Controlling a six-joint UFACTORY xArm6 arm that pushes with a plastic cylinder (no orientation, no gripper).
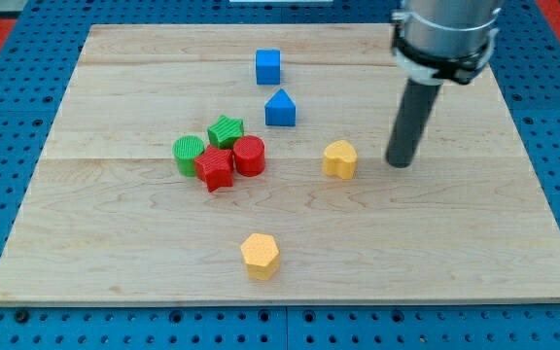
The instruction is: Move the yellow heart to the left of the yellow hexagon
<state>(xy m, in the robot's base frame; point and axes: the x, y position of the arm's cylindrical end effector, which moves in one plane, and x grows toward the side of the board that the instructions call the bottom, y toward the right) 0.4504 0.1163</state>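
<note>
The yellow heart (339,158) lies on the wooden board a little right of the middle. The yellow hexagon (261,255) lies near the view's bottom, below and left of the heart. My tip (399,162) rests on the board just right of the heart, a short gap apart from it and far above and right of the hexagon.
A blue cube (267,66) and a blue triangular block (280,108) lie toward the view's top. A green star (226,130), green cylinder (189,154), red star (215,168) and red cylinder (249,156) cluster at left of middle. The board's right edge (542,194) is well to the right of the rod.
</note>
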